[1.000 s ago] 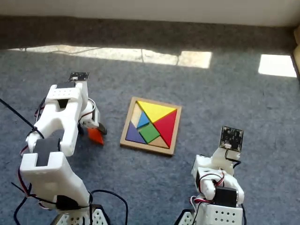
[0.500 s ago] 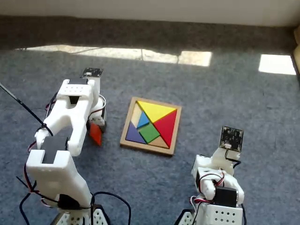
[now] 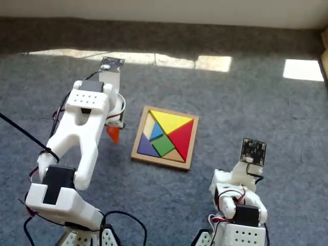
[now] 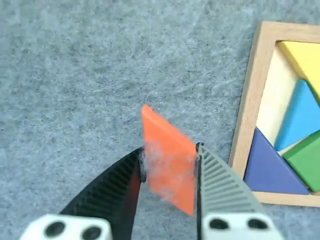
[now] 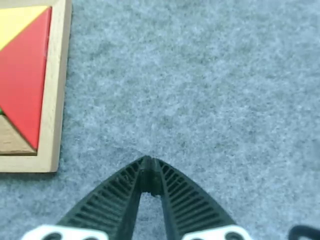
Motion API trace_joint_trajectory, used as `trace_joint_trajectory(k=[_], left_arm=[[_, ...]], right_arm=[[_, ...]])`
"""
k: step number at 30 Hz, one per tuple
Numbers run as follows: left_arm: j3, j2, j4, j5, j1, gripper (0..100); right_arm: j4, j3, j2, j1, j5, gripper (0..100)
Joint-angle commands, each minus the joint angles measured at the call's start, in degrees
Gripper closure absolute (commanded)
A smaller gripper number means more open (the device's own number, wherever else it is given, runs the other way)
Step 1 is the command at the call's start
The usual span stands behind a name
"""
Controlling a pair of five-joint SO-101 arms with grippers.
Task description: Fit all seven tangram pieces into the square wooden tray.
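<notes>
Grey carpet [image 3: 266,107] covers floor. Pale wall [image 3: 164,7] along far edge, shaded band [image 3: 154,33] below it. Sun patches [image 3: 302,70] on carpet, brightest at right. Tan object [image 3: 325,54] at right edge, possibly furniture.

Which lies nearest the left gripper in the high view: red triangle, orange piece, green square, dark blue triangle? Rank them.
1. orange piece, held in the left gripper
2. dark blue triangle, near-left corner of tray
3. green square, centre
4. red triangle, tray's right side

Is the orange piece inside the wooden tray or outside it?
Outside. The left gripper holds the orange piece over the carpet, apart from the wooden tray, whose rim lies beside it.
</notes>
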Motion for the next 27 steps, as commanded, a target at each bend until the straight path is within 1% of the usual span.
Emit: trace_joint_trajectory(k=[1, 5, 8, 13, 19, 24, 27], left_arm=[[-1.9, -3.5, 0.0, -0.4, 2.0, 92], [-2.3, -3.1, -0.1, -0.4, 2.0, 91], [-1.9, -3.1, 0.0, -0.4, 1.6, 87], [-2.1, -3.3, 0.0, -0.5, 2.4, 90], [-2.4, -3.5, -0.1, -0.5, 3.7, 89], [-3.5, -3.3, -0.4, -1.0, 8.0, 89], [-5.2, -2.9, -1.3, -3.9, 10.9, 89]], right_arm=[[0.5, 5.3, -0.6, 0.5, -0.4, 98.6], [0.5, 5.3, -0.6, 0.5, -0.4, 98.6], [0.5, 5.3, -0.6, 0.5, -0.4, 98.6], [0.5, 5.3, -0.6, 0.5, -0.4, 98.6], [0.5, 5.3, -0.6, 0.5, -0.4, 98.6], [0.5, 5.3, -0.6, 0.5, -0.4, 98.6], [0.5, 5.3, -0.6, 0.5, -0.4, 98.6]])
